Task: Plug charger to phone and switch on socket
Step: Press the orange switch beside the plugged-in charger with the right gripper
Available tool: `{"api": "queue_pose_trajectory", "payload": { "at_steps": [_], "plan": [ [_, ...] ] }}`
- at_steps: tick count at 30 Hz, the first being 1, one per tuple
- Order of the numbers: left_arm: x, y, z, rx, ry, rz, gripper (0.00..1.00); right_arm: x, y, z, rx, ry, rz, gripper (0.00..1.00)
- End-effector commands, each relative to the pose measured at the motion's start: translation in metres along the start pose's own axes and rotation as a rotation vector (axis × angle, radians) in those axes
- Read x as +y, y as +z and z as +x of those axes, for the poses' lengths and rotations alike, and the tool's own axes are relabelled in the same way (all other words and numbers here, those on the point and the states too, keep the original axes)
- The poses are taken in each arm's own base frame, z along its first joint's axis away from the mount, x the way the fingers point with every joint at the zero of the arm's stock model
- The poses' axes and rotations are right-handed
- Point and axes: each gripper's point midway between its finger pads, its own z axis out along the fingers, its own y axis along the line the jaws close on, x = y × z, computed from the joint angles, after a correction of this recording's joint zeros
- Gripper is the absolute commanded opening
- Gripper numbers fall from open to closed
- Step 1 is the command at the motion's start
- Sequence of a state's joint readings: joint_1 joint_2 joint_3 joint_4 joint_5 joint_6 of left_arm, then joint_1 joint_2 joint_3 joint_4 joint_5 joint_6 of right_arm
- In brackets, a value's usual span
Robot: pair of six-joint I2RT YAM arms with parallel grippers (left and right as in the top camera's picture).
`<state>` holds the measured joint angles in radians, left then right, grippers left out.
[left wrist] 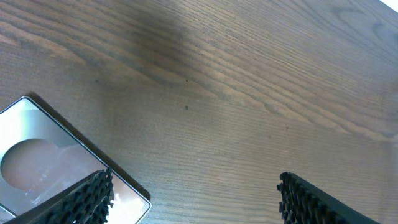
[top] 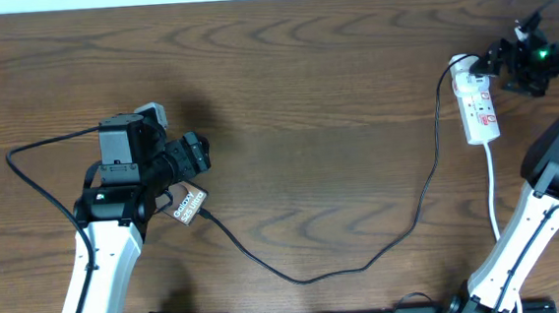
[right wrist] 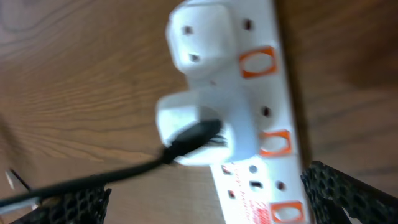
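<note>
The phone [top: 190, 202] lies on the table, partly under my left arm; its corner shows in the left wrist view [left wrist: 37, 155]. The black charger cable [top: 308, 276] meets the phone's edge, then runs right and up to a white adapter [right wrist: 199, 134] seated in the socket strip [top: 478, 103]. My left gripper [top: 198, 154] is open and empty above the table, its left finger over the phone corner [left wrist: 193, 199]. My right gripper [top: 502, 62] is open above the strip's far end [right wrist: 211, 205]. The strip [right wrist: 261, 93] has orange-red switches.
The strip's white cord [top: 491, 196] runs toward the front edge beside my right arm. A thicker black robot cable [top: 33, 154] loops left of my left arm. The wooden table [top: 305, 95] stretches between the two arms.
</note>
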<state>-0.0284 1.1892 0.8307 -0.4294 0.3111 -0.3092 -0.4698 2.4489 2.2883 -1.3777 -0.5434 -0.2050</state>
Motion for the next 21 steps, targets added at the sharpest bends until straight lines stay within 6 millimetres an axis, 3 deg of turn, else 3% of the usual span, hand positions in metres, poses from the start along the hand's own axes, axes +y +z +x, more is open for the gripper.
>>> {"api": "queue_pose_trajectory", "payload": {
  "at_steps": [1, 8, 21],
  "plan": [
    [-0.004, -0.003, -0.009, -0.019, 0.024, -0.002, 0.84, 0.018, 0.018, -0.003, 0.02, -0.048, -0.03, 0.99],
    [-0.003, -0.003, -0.008, -0.014, 0.023, -0.004, 0.84, 0.022, 0.038, 0.001, 0.058, -0.028, -0.037, 0.99],
    [-0.003, -0.003, -0.008, -0.015, 0.023, -0.004, 0.84, 0.013, 0.039, 0.006, 0.084, 0.011, 0.033, 0.98]
  ]
}}
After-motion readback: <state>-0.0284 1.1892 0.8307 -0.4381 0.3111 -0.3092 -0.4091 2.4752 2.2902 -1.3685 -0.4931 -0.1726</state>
